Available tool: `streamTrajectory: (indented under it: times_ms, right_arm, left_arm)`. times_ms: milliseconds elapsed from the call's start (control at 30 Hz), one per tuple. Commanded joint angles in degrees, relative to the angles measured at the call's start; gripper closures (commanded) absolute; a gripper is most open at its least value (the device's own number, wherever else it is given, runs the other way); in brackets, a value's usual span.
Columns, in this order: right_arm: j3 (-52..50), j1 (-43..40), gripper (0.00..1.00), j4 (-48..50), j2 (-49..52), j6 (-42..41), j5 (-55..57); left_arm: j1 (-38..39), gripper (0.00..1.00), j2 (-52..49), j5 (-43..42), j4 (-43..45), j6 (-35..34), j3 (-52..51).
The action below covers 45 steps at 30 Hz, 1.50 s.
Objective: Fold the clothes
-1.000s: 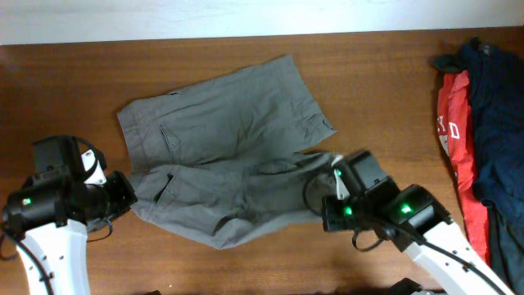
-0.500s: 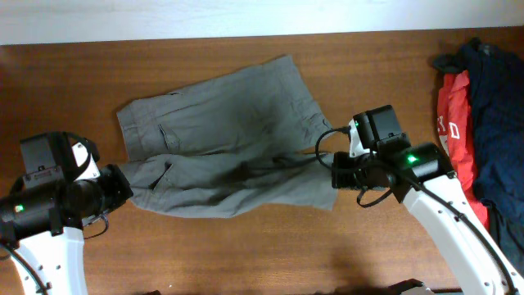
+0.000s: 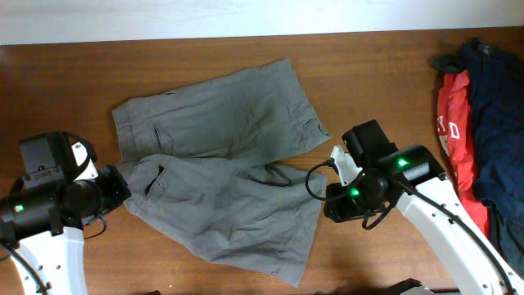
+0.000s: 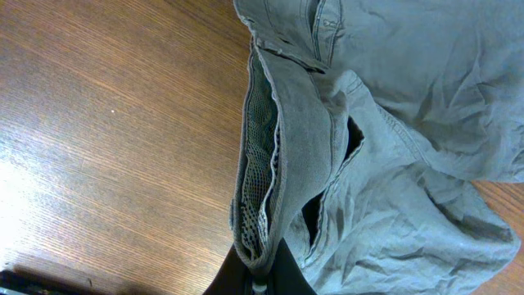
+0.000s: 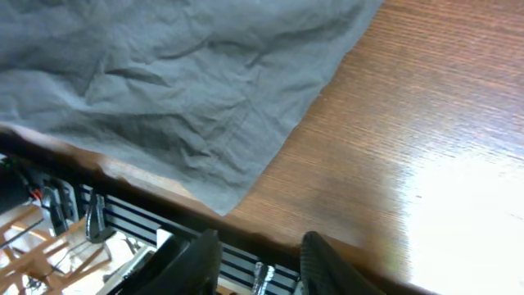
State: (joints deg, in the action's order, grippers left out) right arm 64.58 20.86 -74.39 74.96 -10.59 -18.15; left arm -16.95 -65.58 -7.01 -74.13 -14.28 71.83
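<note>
The wooden desk point(image 3: 368, 65) carries the grey shorts point(image 3: 221, 164) spread flat at its middle. The left claw point(image 4: 260, 274) pinches their waistband point(image 4: 295, 123), likely to anchor them; the right claw point(image 5: 262, 242) gapes empty beside a leg hem point(image 5: 282, 123).

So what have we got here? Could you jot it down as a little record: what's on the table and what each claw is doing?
Garment: grey-olive cotton shorts, spread out, wrinkled, not yet folded
Surface: brown wooden table
Left gripper: shut on the shorts' waistband
Right gripper: open, nothing between its fingers, over bare wood beside a corner of a leg hem
Set aside: red garment with white letters and navy-blue garments, heaped at the right of the overhead view, clear of both grippers
</note>
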Motion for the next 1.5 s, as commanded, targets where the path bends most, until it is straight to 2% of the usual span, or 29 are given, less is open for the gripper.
streamTrajectory:
  times_ms: [0, 200, 367, 500, 633, 767, 867, 1033, 1133, 1200, 1467]
  right_arm:
    - [-3.96, 1.51, 0.59, 0.2, -0.04, 2.36, -0.83]
    - [-14.56, 6.14, 0.43, 4.66, 0.0, 4.39, -4.74]
    - [-22.36, 11.26, 0.26, 13.64, 0.17, 2.8, -8.33]
    - [-27.76, 13.66, 0.21, 24.46, 1.2, -1.84, -8.46]
    - [-29.73, 14.4, 0.23, 31.17, 4.5, -7.1, -8.68]
    - [-29.79, 15.74, 0.28, 34.86, 11.06, -12.07, -9.75]
    - [-29.42, 17.51, 0.37, 38.42, 16.44, -10.54, -13.14]
    - [-27.61, 17.75, 0.5, 34.16, 18.23, -7.65, -13.35]
    - [-27.61, 17.75, 0.82, 32.92, 17.86, -7.69, -13.07]
    - [-27.61, 17.75, 0.96, 32.57, 16.96, -7.74, -12.63]
    - [-23.54, 17.68, 0.96, 25.24, 4.85, -9.84, -4.72]
  left_arm:
    - [-0.09, 0.99, 0.35, 0.81, -0.02, 0.9, 1.03]
    - [-0.09, 0.99, 0.28, 0.79, 0.02, 0.9, 1.03]
    - [-0.09, 0.99, 0.28, -0.26, 0.02, 0.85, 1.03]
    - [-0.09, 0.99, 0.28, -0.7, 0.35, 0.66, 1.03]
    - [-0.09, 0.99, 0.28, -0.7, 0.15, 0.63, 1.03]
    - [-0.09, 0.99, 0.31, -0.7, -0.02, 0.66, 1.03]
    - [-0.09, 0.99, 0.31, -0.7, -0.57, 0.66, 1.03]
    - [-0.09, 0.99, 0.31, -0.7, -1.11, 0.68, 1.03]
    - [-0.09, 0.99, 0.31, -0.7, -0.87, 0.66, 1.03]
    - [-0.09, 0.99, 0.31, -0.7, -0.68, 0.68, 1.03]
    - [-0.09, 0.99, 0.31, -0.7, 0.52, 0.68, 1.03]
